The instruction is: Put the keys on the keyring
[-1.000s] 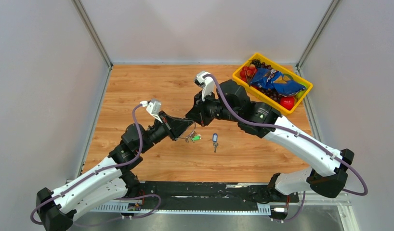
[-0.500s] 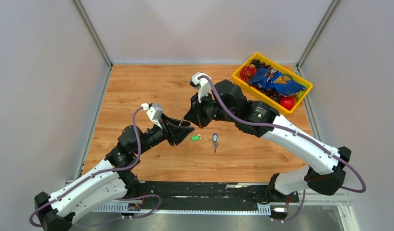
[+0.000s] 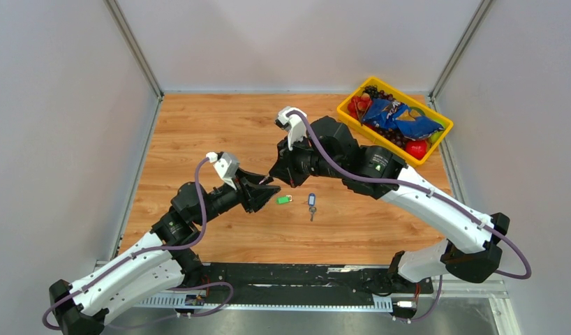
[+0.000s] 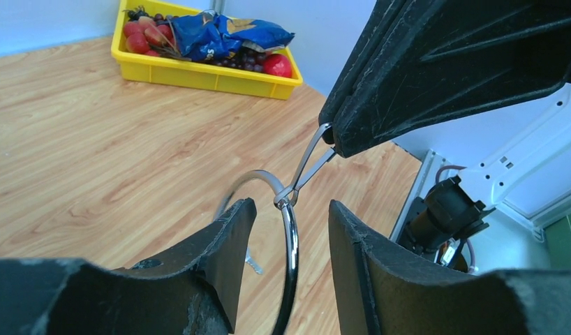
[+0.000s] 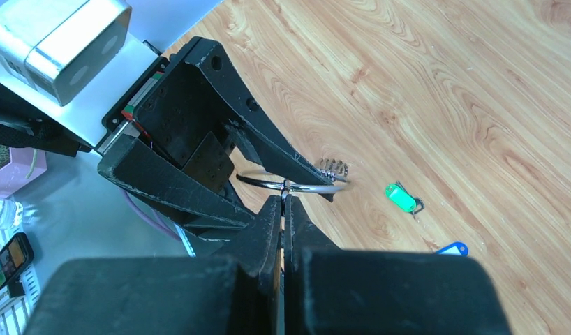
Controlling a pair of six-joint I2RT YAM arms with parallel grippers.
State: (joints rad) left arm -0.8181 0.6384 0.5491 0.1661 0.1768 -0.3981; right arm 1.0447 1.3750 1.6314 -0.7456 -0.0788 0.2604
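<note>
Steel keyring [image 4: 292, 241] — thin, round, shiny.

A yellow tray [image 3: 410, 100] holding a blue snack bag [image 3: 398, 118], red fruit [image 3: 416, 149] and dark grapes sits at the far right corner of a wooden table [image 3: 220, 125].

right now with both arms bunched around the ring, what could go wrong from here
1. The keyring hangs only from a thin metal link pinched in the right fingers. The left fingers stand apart around it, so it may swing or slip free.
2. The green key and blue key lie loose on the table close by the fingers; a low sweep could knock them away.
</note>
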